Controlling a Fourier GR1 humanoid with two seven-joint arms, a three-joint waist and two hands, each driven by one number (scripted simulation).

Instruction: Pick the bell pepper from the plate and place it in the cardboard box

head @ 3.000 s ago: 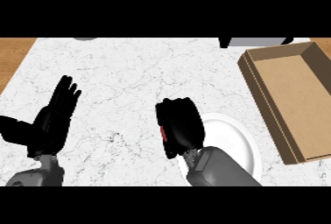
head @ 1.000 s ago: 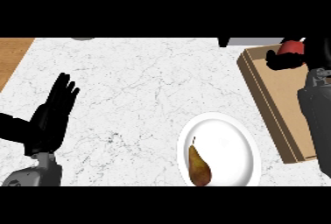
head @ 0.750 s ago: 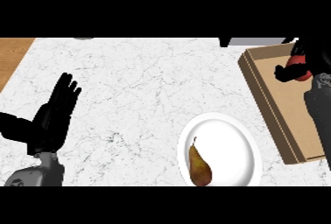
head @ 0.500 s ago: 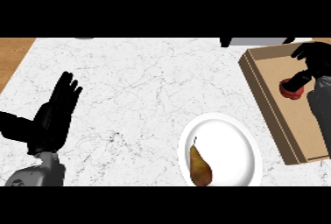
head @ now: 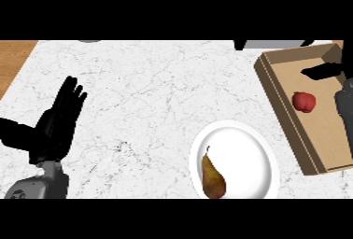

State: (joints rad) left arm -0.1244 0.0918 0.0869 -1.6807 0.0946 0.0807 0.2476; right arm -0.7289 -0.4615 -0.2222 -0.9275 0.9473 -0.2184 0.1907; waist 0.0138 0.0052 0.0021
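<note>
The red bell pepper (head: 303, 101) lies on the floor of the cardboard box (head: 281, 108) at the right, with nothing touching it. My right hand (head: 327, 67) hovers over the box's far end, at the view's right edge; its fingers are straight and hold nothing. The white plate (head: 240, 147) sits at the lower middle, left of the box, and carries a brownish pear (head: 212, 174). My left hand (head: 53, 123) rests open at the left edge, fingers pointing up.
A grey object (head: 272, 44) is cut off at the top edge behind the box. A wooden surface (head: 14, 58) borders the marble counter (head: 151, 88) at the upper left.
My right hand carried the pepper from the plate over to the box, let it go inside and drew back toward the far right. The left hand has not moved.
</note>
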